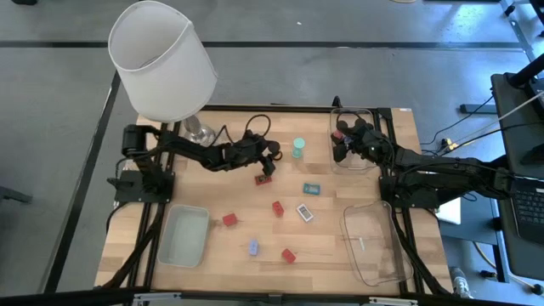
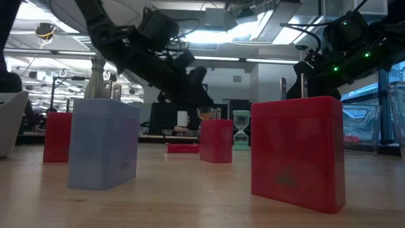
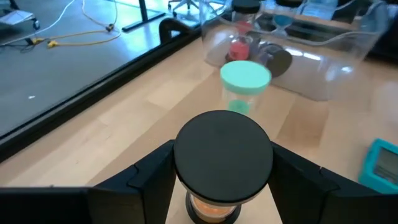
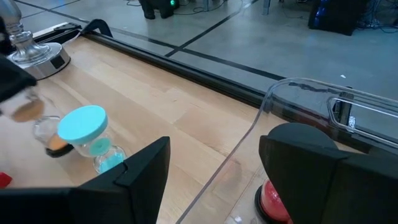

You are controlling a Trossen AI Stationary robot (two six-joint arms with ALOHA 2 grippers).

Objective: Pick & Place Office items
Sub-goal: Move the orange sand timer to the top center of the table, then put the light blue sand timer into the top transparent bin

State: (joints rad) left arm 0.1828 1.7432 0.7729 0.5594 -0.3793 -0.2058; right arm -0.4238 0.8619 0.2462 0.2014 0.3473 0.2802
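My left gripper (image 1: 270, 158) is over the table's middle, shut on a small sand timer (image 3: 222, 158) with dark caps and orange sand. A teal-capped sand timer (image 1: 298, 149) stands upright on the table just beyond it. My right gripper (image 4: 214, 180) is open above the clear tray (image 1: 353, 136) at the far right. A dark-capped timer (image 4: 272, 200) with red sand lies in that tray below the fingers, beside other timers (image 3: 280, 61). Small red blocks (image 1: 278, 207), a flat teal piece (image 1: 312, 189), a white piece (image 1: 304, 212) and a blue piece (image 1: 253, 247) are scattered on the wood. My left gripper pinches the sand timer by its upper dark cap (image 3: 186, 163), one finger (image 3: 146, 177) on each side. The fingers slant down from the table's left. The timer hangs below them with its orange sand at the lower end (image 4: 55, 144), and the low view shows it clear of the table.
A big white-shaded lamp (image 1: 161, 59) stands at the far left, its base (image 1: 197, 129) beside my left arm. A frosted tray (image 1: 184, 235) sits near left and a second clear tray (image 1: 374, 242) near right. Bare wood lies between the scattered pieces.
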